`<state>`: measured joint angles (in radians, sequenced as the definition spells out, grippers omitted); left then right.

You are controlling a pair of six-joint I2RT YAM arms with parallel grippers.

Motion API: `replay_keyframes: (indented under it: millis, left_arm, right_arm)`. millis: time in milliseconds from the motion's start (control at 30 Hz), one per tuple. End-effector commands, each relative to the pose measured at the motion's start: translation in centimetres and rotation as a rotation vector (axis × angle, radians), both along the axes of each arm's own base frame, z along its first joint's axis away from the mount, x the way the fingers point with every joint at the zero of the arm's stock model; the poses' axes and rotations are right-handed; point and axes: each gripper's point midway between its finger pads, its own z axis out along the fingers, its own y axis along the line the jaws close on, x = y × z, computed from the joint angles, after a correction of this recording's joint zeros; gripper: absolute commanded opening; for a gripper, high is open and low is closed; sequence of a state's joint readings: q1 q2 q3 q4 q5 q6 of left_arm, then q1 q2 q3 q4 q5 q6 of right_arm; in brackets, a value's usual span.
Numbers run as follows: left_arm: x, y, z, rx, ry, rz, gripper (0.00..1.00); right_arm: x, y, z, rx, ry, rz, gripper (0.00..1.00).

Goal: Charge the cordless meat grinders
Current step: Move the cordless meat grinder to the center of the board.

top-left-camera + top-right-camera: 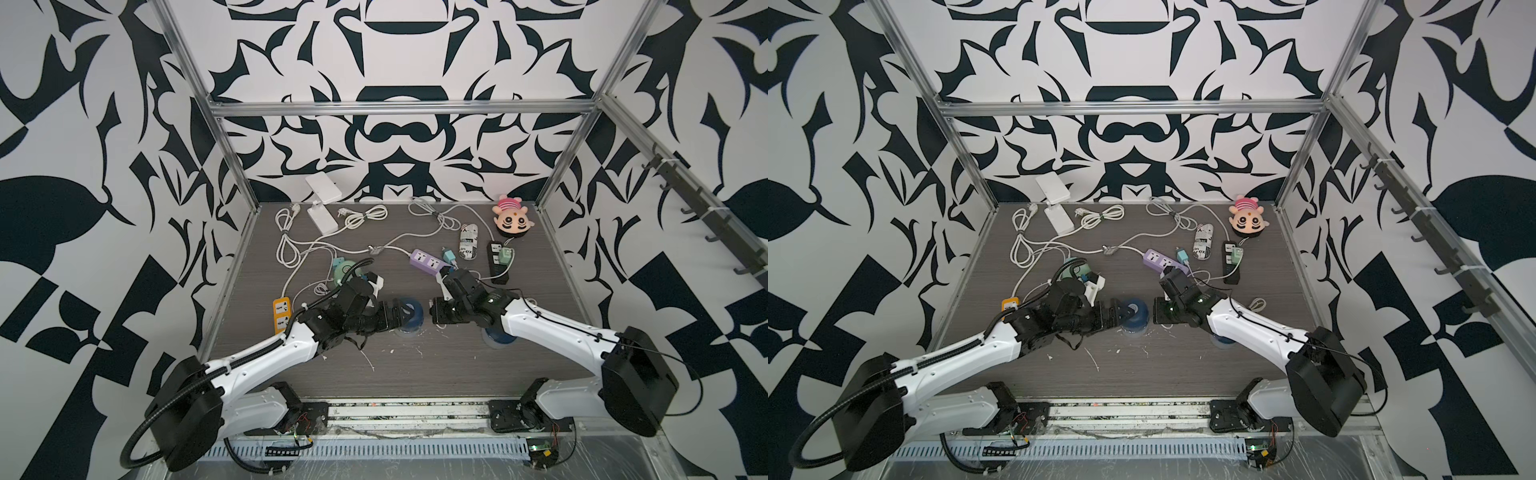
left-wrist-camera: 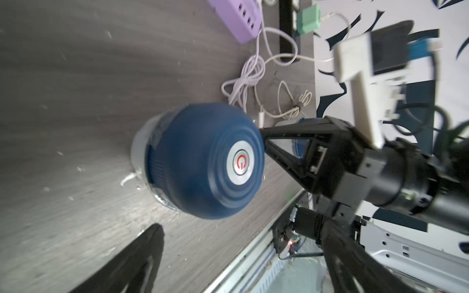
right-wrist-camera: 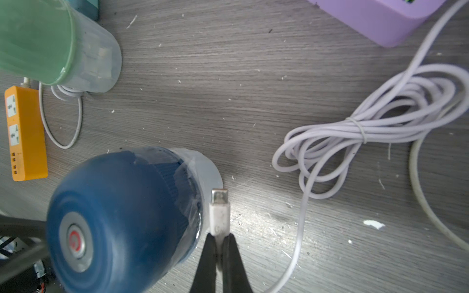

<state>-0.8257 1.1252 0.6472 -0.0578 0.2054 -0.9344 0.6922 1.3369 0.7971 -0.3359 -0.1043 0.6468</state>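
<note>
My right pincer is clamped shut on the white body of a charging plug, whose bare metal tip points out past the jaws. That tip sits just beside the clear bowl base of a navy blue grinder; whether it touches, I cannot tell. The plug's pale cable trails off to a tied coil lying on the surface.

My left pincer stands wide open at the same grinder, coming from the opposite side. In the left wrist view both fingers show, apart from the blue dome, so I grip nothing there. The grinder stands upright near the middle of the surface, its grey top button marked with a red power sign.

The second navy grinder is mostly hidden under my right arm, nearer the front edge. The mint green grinder stands farther back on my left side, beyond my left wrist, with the orange power strip near it. The purple power strip lies just behind my right pincer.
</note>
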Motion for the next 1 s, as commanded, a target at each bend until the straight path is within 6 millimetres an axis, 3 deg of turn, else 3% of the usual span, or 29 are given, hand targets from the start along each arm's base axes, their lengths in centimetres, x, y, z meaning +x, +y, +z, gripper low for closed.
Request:
replay_keyframes:
  millis: [0,133,367,700,967]
  left_arm:
    - [0.8,2.6,-2.0,0.107,-0.121,0.058,0.99]
    - [1.0,3.5,-3.6,0.160,-0.139,0.053,0.99]
    - [0.7,3.7,-2.9,0.079,-0.348,0.003,0.98]
    - [-0.3,6.1,-3.0,0.159,-0.504,-0.036,0.99]
    - [0.6,6.2,-4.8,0.209,-0.553,-0.024,0.99]
  right_arm:
    - [0.2,-0.3,-0.3,-0.012,-0.004,0.004,0.00]
    - [0.4,0.1,-0.8,-0.010,0.007,0.008,0.00]
    - [0.6,1.1,-1.4,0.010,0.041,0.024,0.00]
    - [2.2,4.9,0.9,0.089,0.032,0.054,0.00]
    - [3.2,6.4,0.4,0.077,0.043,0.069,0.00]
